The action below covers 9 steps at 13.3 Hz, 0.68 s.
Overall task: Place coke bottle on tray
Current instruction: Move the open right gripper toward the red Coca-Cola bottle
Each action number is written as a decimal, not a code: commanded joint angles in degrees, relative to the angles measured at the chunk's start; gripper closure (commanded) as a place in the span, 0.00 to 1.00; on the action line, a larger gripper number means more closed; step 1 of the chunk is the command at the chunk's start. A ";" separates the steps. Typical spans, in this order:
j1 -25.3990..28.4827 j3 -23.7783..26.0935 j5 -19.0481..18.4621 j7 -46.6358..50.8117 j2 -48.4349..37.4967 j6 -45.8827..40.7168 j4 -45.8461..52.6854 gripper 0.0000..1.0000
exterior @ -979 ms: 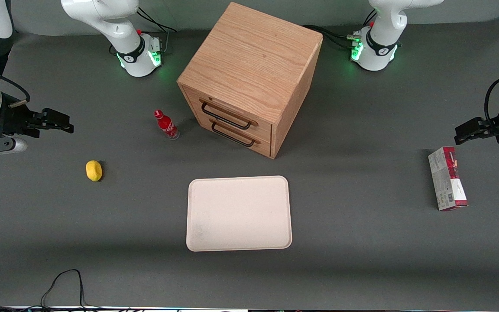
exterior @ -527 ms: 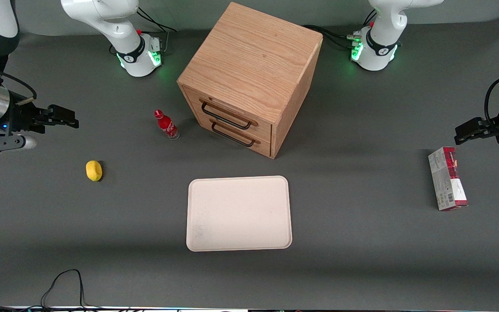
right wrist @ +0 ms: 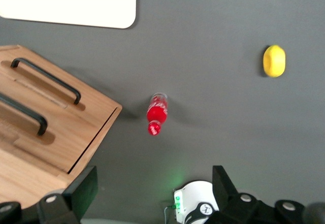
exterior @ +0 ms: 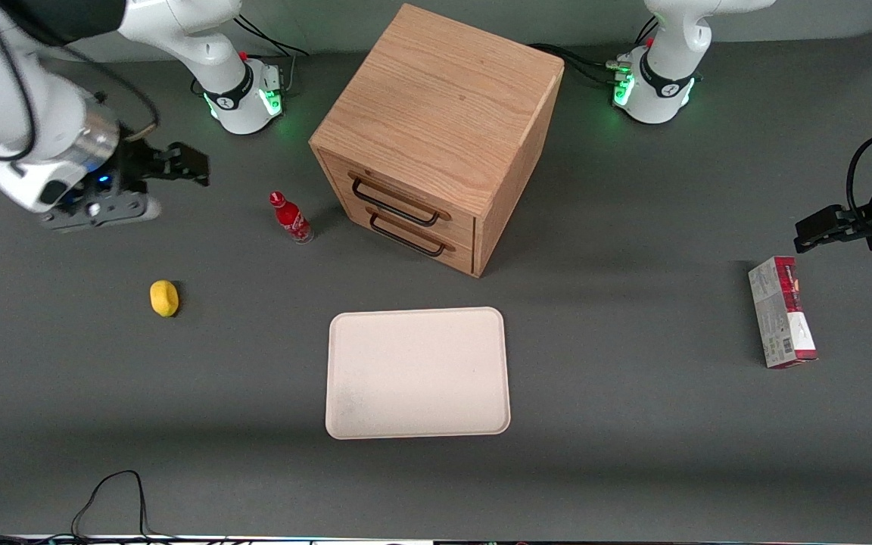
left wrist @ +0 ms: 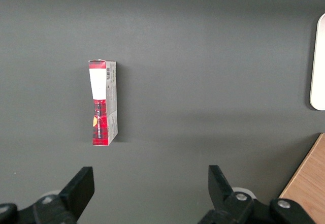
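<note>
Coke bottle [exterior: 291,218] stands upright on the tabletop [exterior: 633,454] beside the cabinet [exterior: 436,136], apart from the tray [exterior: 418,372]. Gripper [exterior: 192,164], jaws open and empty, is in approach; next: descend and grasp.

My gripper [exterior: 192,164] hangs above the table [exterior: 633,424], toward my working arm's end, with its fingers apart and nothing between them. The coke bottle [exterior: 291,218] stands upright on the table, near my gripper and just in front of the drawer cabinet [exterior: 436,136], apart from it. The lemon [exterior: 164,297] lies nearer to the front camera than the bottle. The tray [exterior: 418,372] lies flat on the table, nearer to the front camera than the cabinet. The carton [exterior: 781,322] lies toward the parked arm's end, well apart from the tray.
</note>
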 commanded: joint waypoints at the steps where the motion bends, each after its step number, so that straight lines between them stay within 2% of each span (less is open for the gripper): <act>1: 0.01 -0.66 0.62 0.71 -7.29 2.23 -9.69 0.00; 5: 0.89 -0.75 0.62 0.28 -13.36 10.65 -23.13 0.00; 9: 1.60 -0.66 0.53 0.10 -14.08 22.08 -34.48 0.00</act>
